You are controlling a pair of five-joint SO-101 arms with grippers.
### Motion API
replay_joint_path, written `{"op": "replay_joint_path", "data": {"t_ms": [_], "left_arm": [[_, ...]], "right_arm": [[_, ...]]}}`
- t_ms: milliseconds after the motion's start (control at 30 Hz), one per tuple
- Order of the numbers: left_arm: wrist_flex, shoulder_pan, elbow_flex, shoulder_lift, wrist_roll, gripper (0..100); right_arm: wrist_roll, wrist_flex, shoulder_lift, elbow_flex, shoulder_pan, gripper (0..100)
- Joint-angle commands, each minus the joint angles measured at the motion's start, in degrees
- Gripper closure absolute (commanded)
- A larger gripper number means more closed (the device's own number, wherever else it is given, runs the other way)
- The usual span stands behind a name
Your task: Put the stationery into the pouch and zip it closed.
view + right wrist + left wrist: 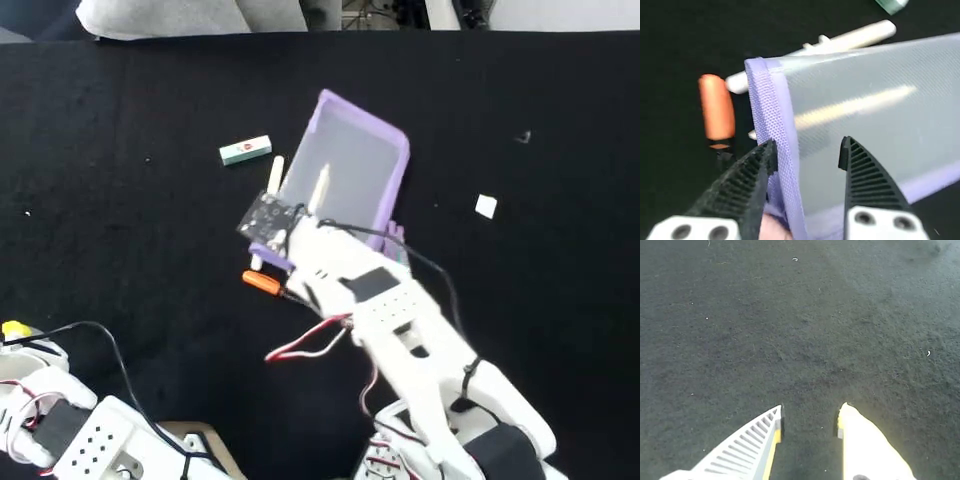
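The purple pouch (350, 165) with a translucent face lies at the table's middle. A pale pen (319, 190) shows through its face, also seen in the right wrist view (855, 107). Another white pen (275, 175) lies just outside the pouch's left edge. An orange marker (262, 282) lies by the pouch's near corner, and a green-and-white eraser (245, 150) farther left. My right gripper (807, 152) is open, its black fingers straddling the pouch's purple edge (775, 125). My left gripper (810, 420) is open over bare black cloth at the near left.
A black cloth (120, 230) covers the table. A small white scrap (486, 206) lies to the right of the pouch. The right arm's red and white wires (305, 345) trail near the orange marker. The left arm's body (80, 440) sits at the near left corner.
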Motion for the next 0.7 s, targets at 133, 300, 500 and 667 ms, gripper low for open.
{"op": "replay_joint_path", "data": {"t_ms": [133,300,500,667], "left_arm": [[-0.3,0.0,-0.2,-0.3,0.2,80],[-0.3,0.0,-0.2,-0.3,0.2,80],[-0.3,0.0,-0.2,-0.3,0.2,80],[-0.3,0.1,-0.2,-0.3,0.2,80]], "right_arm": [[6.2,4.4,-1.6,-2.1,6.9,79.3],[6.2,8.7,-9.5,-0.5,7.0,79.3],[6.3,4.5,-18.3,10.4,7.3,79.2],[6.3,-6.4,-19.6,19.5,7.8,72.9]]}}
